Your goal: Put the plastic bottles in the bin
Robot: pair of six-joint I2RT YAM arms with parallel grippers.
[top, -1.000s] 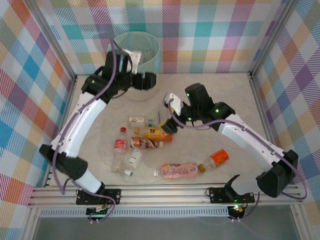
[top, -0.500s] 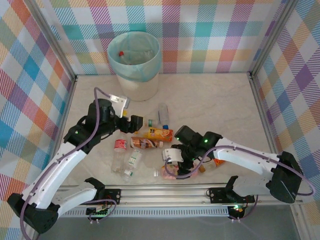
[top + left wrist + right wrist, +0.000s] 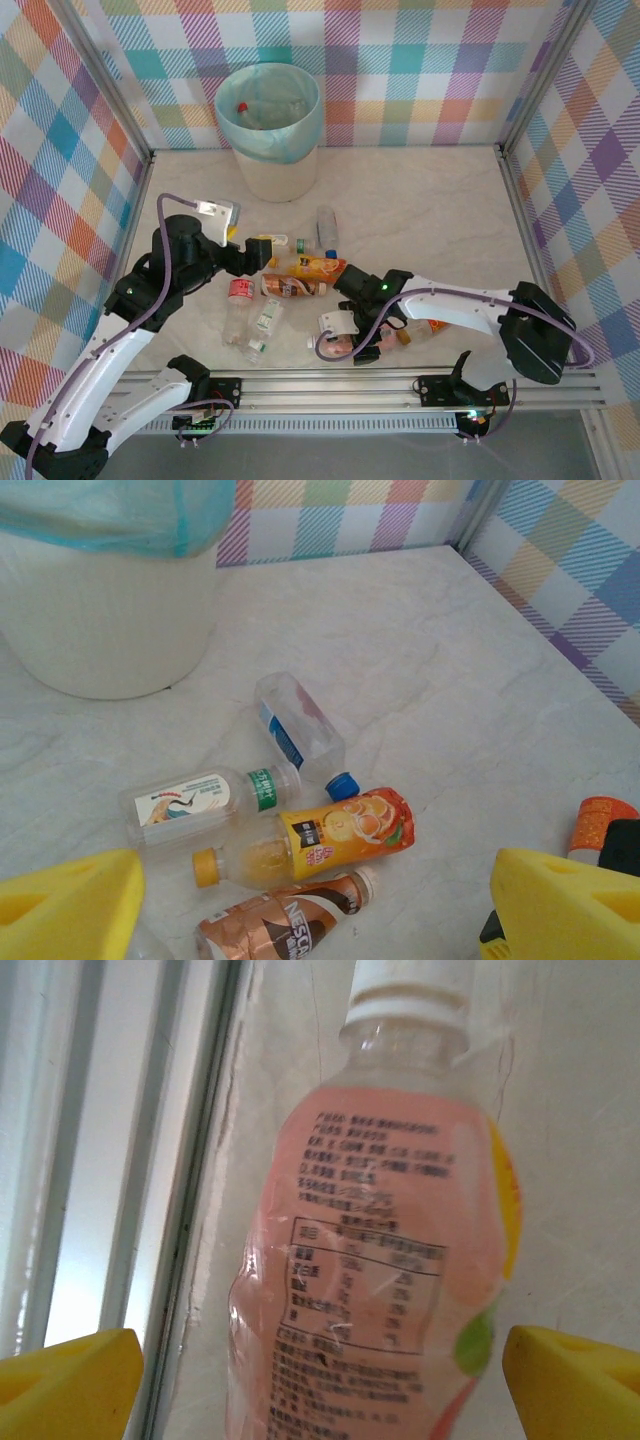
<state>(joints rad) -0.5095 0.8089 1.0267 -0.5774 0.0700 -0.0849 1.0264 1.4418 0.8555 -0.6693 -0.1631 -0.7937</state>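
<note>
The cream bin [image 3: 268,160] with its teal liner stands at the back left and also shows in the left wrist view [image 3: 110,610]; a red-capped bottle [image 3: 240,106] lies inside. Several plastic bottles lie mid-table: an orange one [image 3: 318,266] [image 3: 340,842], a brown one [image 3: 292,286] [image 3: 280,925], a white-labelled one [image 3: 195,802], a clear blue-capped one [image 3: 298,728] and a red-labelled one [image 3: 240,290]. My left gripper [image 3: 260,250] [image 3: 320,920] hovers open just left of them. My right gripper [image 3: 352,345] [image 3: 320,1390] is open astride the pink bottle [image 3: 335,347] [image 3: 380,1260] near the front rail.
A small clear bottle [image 3: 265,322] lies by the front left. An orange-capped bottle [image 3: 432,326] [image 3: 600,815] sits under the right arm. The metal front rail [image 3: 330,385] [image 3: 130,1160] runs right beside the pink bottle. Checked walls enclose the table.
My left gripper has come away from above the bin down to the bottle cluster. My right gripper has swung from mid-table to the pink bottle at the front.
</note>
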